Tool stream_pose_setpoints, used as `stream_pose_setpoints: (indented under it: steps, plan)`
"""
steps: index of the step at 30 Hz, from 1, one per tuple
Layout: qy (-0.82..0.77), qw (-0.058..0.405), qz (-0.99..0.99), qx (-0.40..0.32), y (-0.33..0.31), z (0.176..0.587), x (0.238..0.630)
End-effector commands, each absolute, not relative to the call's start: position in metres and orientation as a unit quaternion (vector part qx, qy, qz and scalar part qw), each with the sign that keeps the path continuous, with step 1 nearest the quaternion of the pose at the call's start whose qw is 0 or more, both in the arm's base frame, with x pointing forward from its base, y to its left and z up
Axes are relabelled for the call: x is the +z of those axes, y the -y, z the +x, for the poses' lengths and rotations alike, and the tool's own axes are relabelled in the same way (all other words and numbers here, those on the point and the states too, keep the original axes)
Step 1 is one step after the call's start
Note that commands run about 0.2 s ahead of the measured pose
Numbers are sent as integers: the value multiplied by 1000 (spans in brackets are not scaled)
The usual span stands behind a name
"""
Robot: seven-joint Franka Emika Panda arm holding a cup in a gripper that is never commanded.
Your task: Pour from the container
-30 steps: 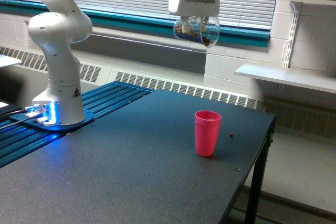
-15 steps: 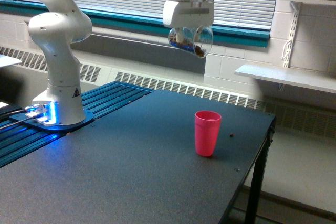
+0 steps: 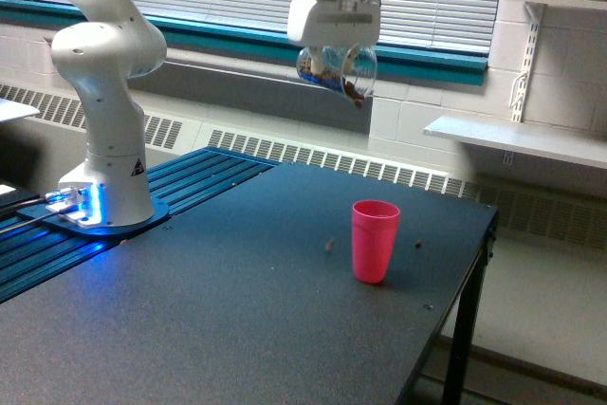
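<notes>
Claw [image 3: 334,56] grips tilted container [image 3: 338,70] (high above pink cup [image 3: 375,240]).

Your only standing obstacle on the desk [image 3: 237,329] is the pink cup [image 3: 376,240], near the right edge in the exterior view. The arm's base [image 3: 100,206] blocks the far left edge. The middle and near side lie open, with two small crumbs [image 3: 329,247] beside the cup.

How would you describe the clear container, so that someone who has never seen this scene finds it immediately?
Start at the white robot arm and go to its gripper, high above the dark table before the window blinds. The clear container sits tilted in that gripper with brown bits inside. Unlike the opaque pink cup standing on the table, it is see-through and in the air.
</notes>
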State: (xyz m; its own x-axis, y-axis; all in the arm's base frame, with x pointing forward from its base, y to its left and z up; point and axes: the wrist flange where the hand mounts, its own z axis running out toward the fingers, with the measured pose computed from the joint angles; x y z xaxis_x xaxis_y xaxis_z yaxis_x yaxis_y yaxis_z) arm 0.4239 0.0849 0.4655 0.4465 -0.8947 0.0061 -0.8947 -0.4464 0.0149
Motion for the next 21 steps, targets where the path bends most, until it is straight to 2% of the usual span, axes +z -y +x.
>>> stream_pose_setpoints:
  steps: [1, 12, 21]
  plan:
    - [531, 7, 848, 3, -82, 423, 480]
    - [534, 9, 845, 1, -75, 422, 482]
    - [538, 23, 843, 5, -70, 421, 503]
